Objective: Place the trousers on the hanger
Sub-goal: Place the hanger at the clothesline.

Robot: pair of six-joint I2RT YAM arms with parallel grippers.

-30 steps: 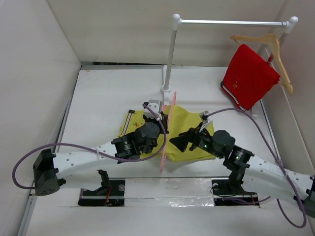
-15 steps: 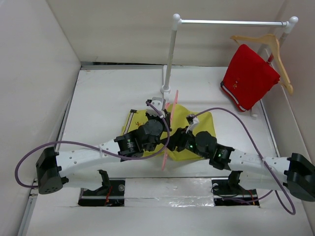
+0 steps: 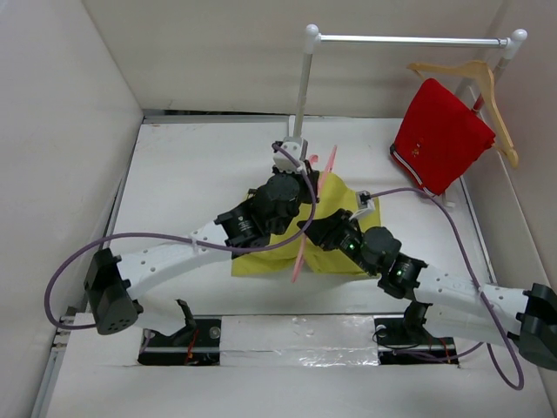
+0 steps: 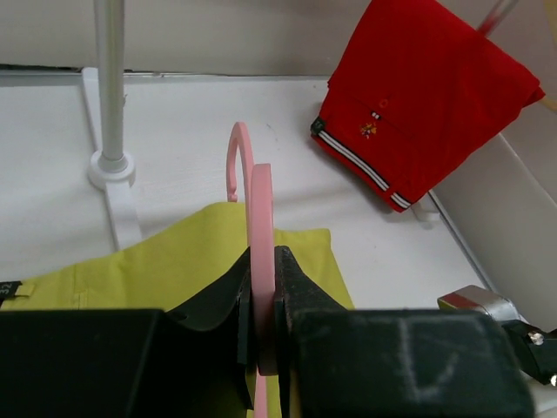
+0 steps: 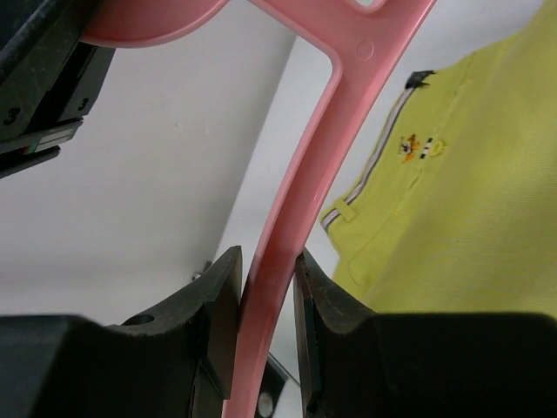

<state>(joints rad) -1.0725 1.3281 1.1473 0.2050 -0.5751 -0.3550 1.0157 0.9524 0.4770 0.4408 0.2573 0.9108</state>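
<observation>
The left gripper (image 4: 264,261) is pinching the pink hanger (image 4: 259,209) with its jaws nearly together. Only the thickness of the plastic is parting them, and both pads are pressing flat on the hanger's sides. The hanger is standing on edge between them, and its curved hook is rising just past the fingertips.

The right gripper (image 5: 265,270) is clamping a slanting arm of the same hanger. Its jaws are a little wider apart, and a dark finger is touching each face of the pink bar.

The yellow-green trousers (image 5: 470,226) are draped on the hanger, held up above the white table (image 3: 191,174). They are not inside either pair of jaws. From the top camera the hanger is crossing the cloth as a thin pink line, with both grippers meeting over the middle of the garment.

The right wrist camera is showing the striped waistband trim (image 5: 383,148) and a small embroidered motif (image 5: 416,146), which the overhead view is hiding beneath the arms. The left wrist camera is looking along the hanger towards the rail's upright post (image 4: 109,78) and the red garment (image 4: 426,96) beyond. Only the top view is taking in the horizontal rail (image 3: 409,39), where a wooden hanger (image 3: 470,74) is carrying that red garment, well apart from the trousers.
</observation>
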